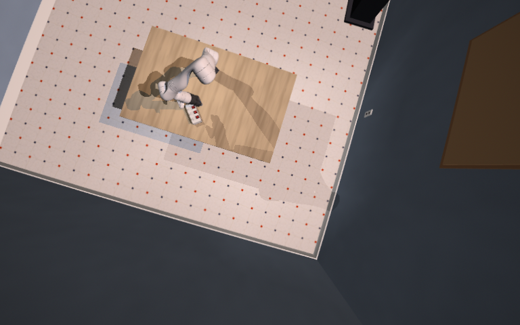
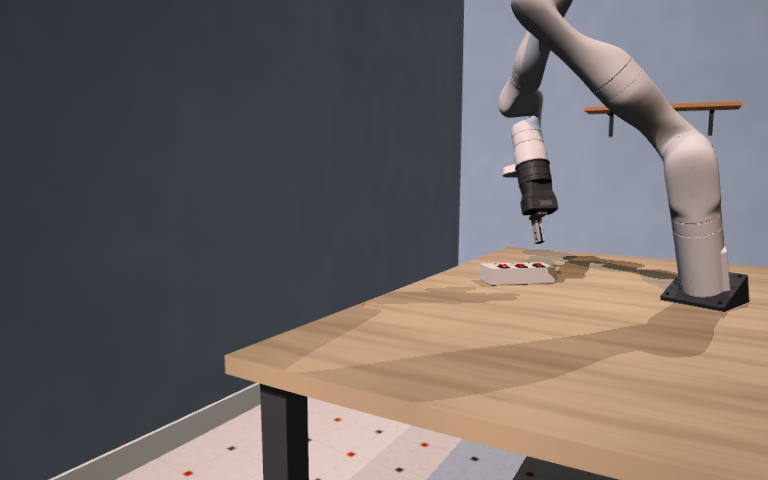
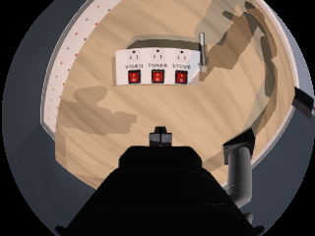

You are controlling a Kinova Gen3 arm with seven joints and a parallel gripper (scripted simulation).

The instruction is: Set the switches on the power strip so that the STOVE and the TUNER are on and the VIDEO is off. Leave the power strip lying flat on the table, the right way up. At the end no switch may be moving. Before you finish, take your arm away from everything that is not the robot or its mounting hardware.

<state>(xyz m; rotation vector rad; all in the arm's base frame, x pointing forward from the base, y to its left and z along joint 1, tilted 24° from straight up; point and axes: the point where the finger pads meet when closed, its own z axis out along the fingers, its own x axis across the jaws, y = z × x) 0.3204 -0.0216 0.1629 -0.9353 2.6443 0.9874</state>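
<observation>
A white power strip (image 2: 517,272) lies flat on the wooden table near its far edge, the right way up. It carries three red rocker switches, labelled VIDEO (image 3: 134,77), TUNER (image 3: 157,77) and STOVE (image 3: 181,77) in the wrist view. Which way each rocker is tipped is too small to tell. The strip also shows in the overhead view (image 1: 194,114). My gripper (image 2: 537,230) is shut and empty. It points down and hangs a short way above the strip's right end, not touching it. Its closed fingertips show in the wrist view (image 3: 159,137).
The arm's base (image 2: 705,289) is bolted to the table at the right. A thin grey stub (image 3: 203,51) sticks out at the strip's STOVE end. A small wall shelf (image 2: 662,107) hangs behind the arm. The table's far edge runs just behind the strip.
</observation>
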